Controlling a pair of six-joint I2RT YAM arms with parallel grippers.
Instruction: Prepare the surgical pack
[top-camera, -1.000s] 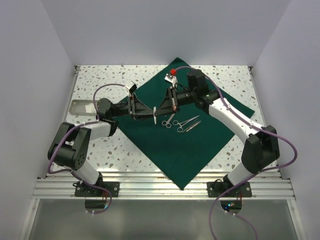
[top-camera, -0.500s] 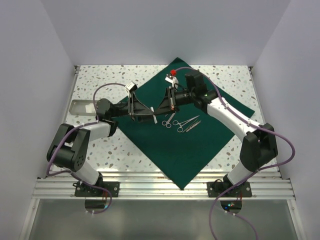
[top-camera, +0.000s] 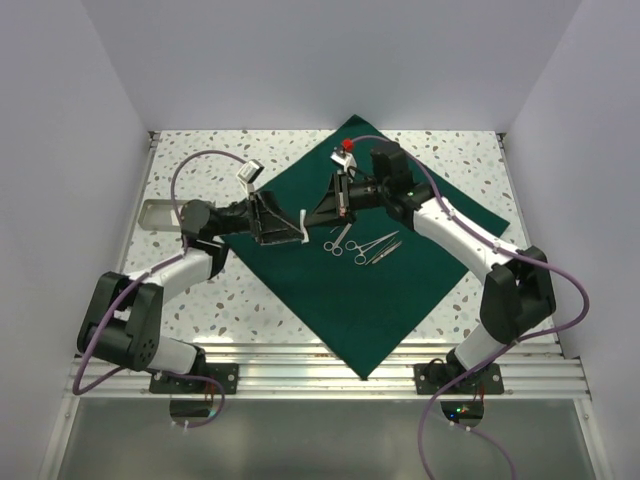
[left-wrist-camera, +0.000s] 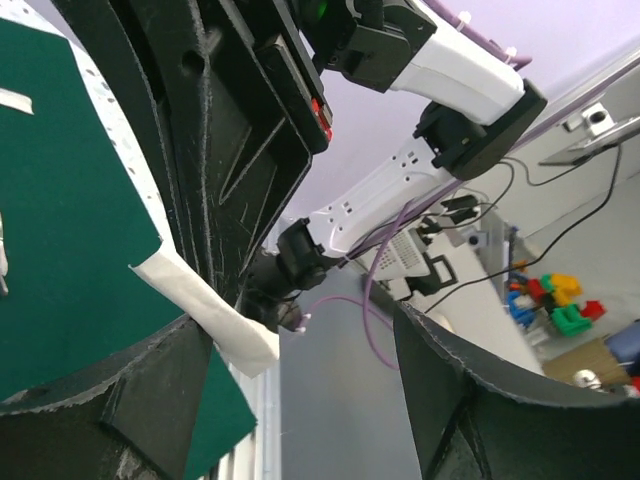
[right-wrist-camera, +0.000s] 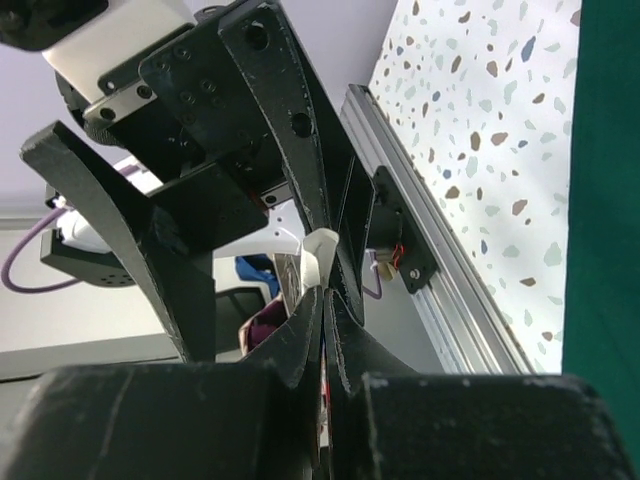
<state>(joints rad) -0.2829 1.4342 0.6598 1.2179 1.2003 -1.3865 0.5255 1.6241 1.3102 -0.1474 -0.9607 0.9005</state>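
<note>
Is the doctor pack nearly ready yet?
Not nearly. Done: the green cloth lies spread flat with the scissors on it. In hand: the right gripper pinches a white gauze beside the open left gripper. Still to do: folding the cloth into a bundle.

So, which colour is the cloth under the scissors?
Dark green, plain with no pattern; the cloth shows best in the top view.

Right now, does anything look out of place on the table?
Two things. The green cloth lies cornerwise, its near corner hanging past the table edge onto the rail. A white gauze strip is held off the cloth, pinched in the shut right hand, inside the open left hand.
</note>
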